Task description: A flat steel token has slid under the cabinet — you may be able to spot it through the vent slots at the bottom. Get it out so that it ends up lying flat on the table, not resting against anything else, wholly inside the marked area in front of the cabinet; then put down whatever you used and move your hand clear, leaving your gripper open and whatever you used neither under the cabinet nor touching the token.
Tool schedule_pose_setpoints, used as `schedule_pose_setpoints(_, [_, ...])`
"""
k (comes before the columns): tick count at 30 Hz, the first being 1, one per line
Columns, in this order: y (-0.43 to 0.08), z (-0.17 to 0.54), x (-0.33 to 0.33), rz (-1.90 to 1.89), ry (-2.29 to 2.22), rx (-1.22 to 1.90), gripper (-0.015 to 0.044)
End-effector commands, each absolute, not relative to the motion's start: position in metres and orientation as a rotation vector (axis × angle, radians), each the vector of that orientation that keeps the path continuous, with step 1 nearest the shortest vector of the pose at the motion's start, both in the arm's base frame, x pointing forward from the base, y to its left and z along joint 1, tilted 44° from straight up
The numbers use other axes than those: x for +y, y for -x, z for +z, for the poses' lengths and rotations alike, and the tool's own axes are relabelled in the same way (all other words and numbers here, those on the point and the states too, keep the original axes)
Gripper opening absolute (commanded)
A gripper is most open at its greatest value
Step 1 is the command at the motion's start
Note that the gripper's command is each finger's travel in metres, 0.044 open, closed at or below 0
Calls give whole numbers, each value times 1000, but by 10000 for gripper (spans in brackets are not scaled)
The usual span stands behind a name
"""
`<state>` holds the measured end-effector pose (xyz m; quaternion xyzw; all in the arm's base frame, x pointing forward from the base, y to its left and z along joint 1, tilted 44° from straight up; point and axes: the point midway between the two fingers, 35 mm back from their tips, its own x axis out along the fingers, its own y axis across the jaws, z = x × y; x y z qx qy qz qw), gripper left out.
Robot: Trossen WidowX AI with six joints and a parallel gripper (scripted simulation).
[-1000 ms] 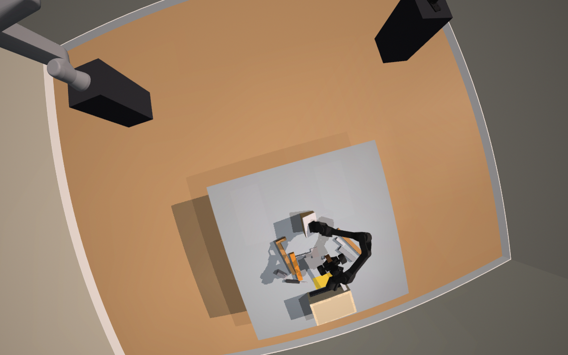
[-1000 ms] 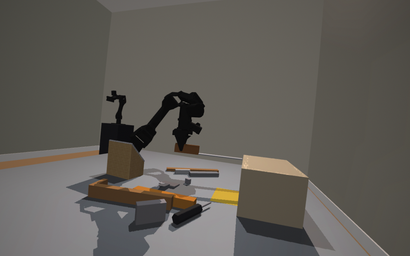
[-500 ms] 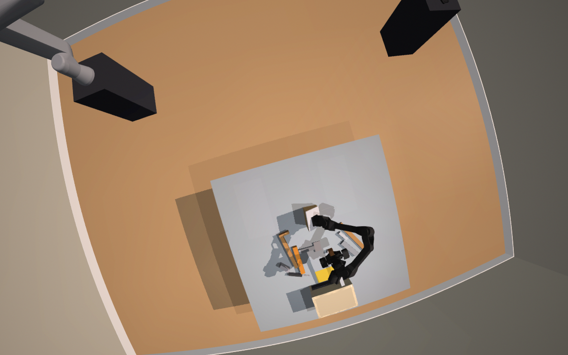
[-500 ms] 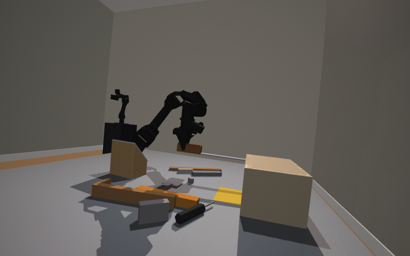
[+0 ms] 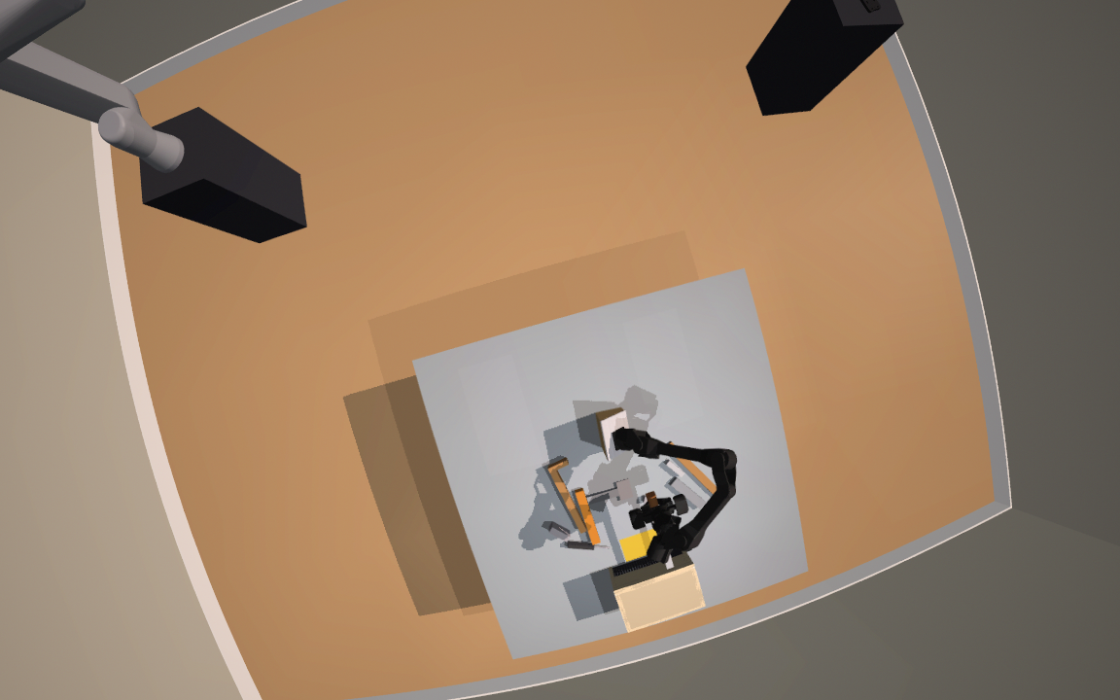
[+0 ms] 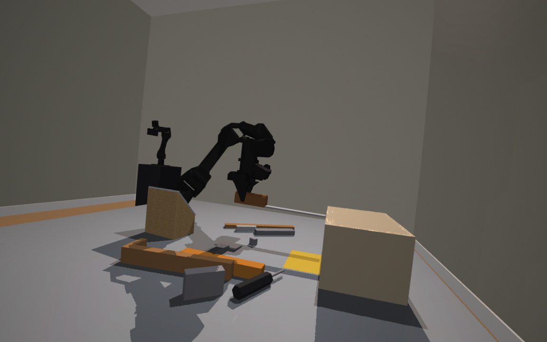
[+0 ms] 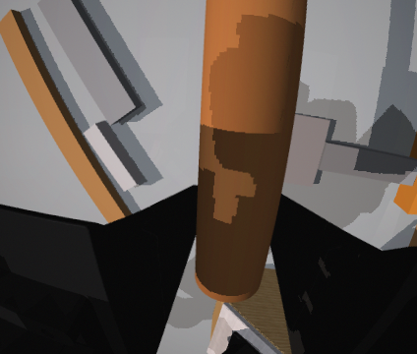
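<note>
My gripper (image 5: 650, 507) (image 6: 244, 198) (image 7: 235, 199) is shut on the orange-brown handle (image 6: 257, 199) (image 7: 253, 74) of a tool and holds it above the table. A thin metal rod (image 6: 297, 210) runs from the handle toward the cabinet side in the exterior view. The pale box-shaped cabinet (image 5: 659, 599) (image 6: 364, 259) stands beyond the yellow marked area (image 5: 633, 547) (image 6: 302, 264). Its dark slotted front shows in the top view, partly behind the arm. The rod's far end is hidden or too small to make out. I cannot see the steel token in any view.
A brown L-shaped bar (image 6: 173, 261), an orange bar (image 6: 245, 267), an upright grey block (image 6: 204, 283) and a black-handled tool (image 6: 252, 285) lie on one side. Grey bars (image 6: 274, 232) (image 7: 90, 59) and an orange strip (image 7: 46, 108) lie opposite. A wooden wedge (image 6: 160, 212) stands near the arm's base.
</note>
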<state>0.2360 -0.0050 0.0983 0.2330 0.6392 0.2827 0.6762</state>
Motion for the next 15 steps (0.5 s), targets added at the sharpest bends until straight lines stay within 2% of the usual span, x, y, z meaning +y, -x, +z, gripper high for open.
schedule_pose_setpoints(1, [-236, 101, -1, 627, -537, 1425, 0])
schedule_pose_setpoints(15, [-231, 100, 20, 618, -547, 1429, 0])
